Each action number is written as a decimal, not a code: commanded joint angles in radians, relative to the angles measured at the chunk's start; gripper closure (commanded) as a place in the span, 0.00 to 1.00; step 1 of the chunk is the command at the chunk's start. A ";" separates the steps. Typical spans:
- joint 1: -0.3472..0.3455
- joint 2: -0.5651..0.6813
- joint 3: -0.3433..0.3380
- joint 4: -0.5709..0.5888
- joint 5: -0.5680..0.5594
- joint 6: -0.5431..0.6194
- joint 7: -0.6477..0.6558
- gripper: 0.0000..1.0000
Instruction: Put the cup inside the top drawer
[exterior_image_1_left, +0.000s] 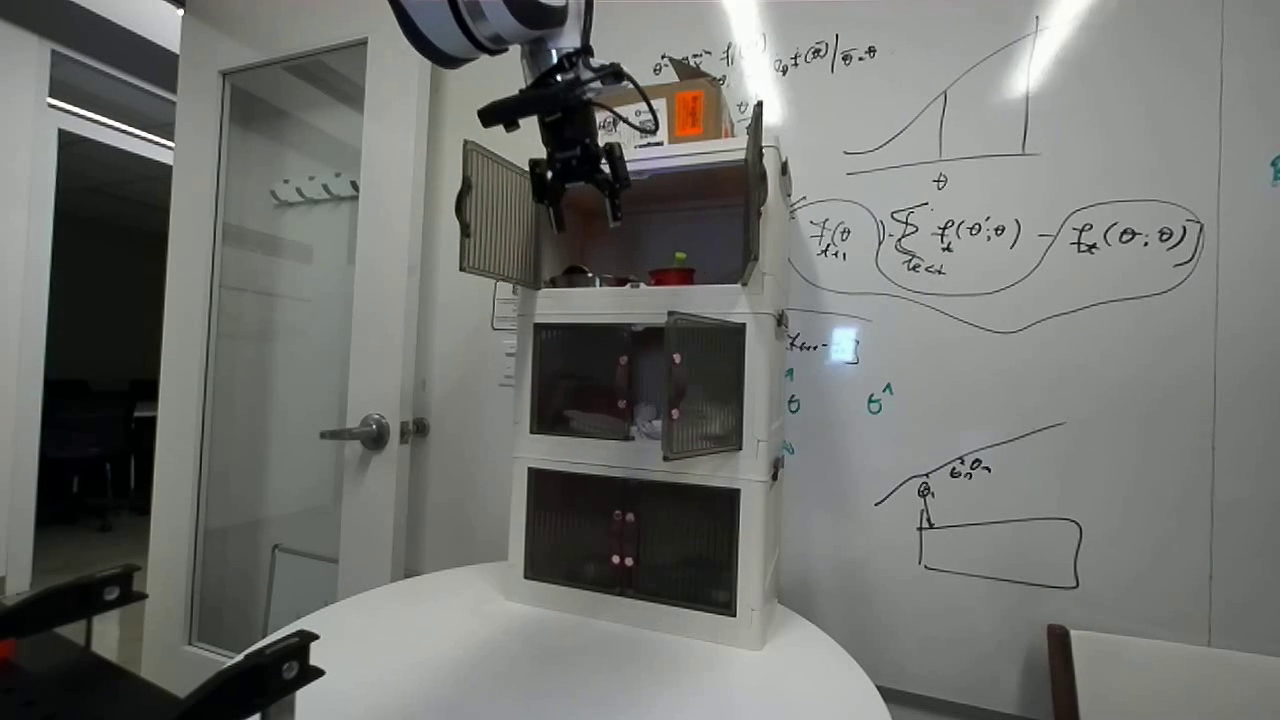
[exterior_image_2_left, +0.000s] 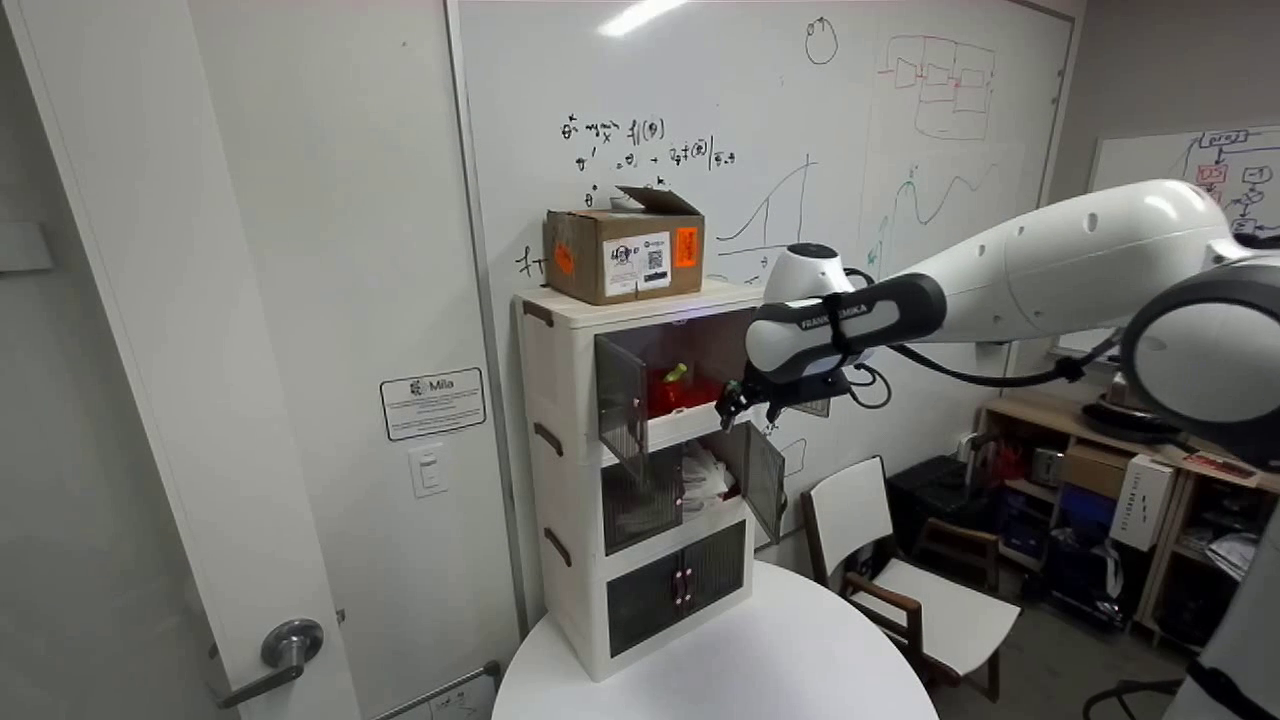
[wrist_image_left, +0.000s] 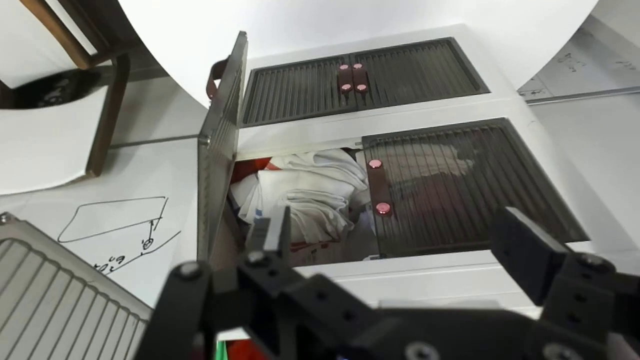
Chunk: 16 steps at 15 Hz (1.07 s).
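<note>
Red, the cup (exterior_image_1_left: 672, 277) sits in the top compartment (exterior_image_1_left: 695, 222) of the white cabinet (exterior_image_1_left: 640, 457), a green item (exterior_image_1_left: 680, 259) above its rim, ribbed doors (exterior_image_1_left: 498, 222) standing open. In front hangs the Robotiq gripper (exterior_image_1_left: 586, 219), fingers spread and released. On the cabinet rests a cardboard box (exterior_image_2_left: 625, 262).

Black gripper (exterior_image_1_left: 585, 222), white cabinet (exterior_image_1_left: 600, 455) (striped grey doors (wrist_image_left: 465, 195))

The white tabletop (exterior_image_1_left: 600, 675) in here has a curved edge, and a tall three-tier white cabinet (exterior_image_1_left: 600, 452) stands upright on it. What I can see spreads mostly in front of the cabinet, the rim curving back toward its sides.
</note>
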 joint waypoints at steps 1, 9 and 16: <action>0.009 -0.228 0.005 -0.248 0.053 0.134 -0.111 0.00; 0.021 -0.634 -0.003 -0.562 0.089 0.098 -0.087 0.00; 0.013 -0.705 0.004 -0.581 0.068 0.063 -0.075 0.00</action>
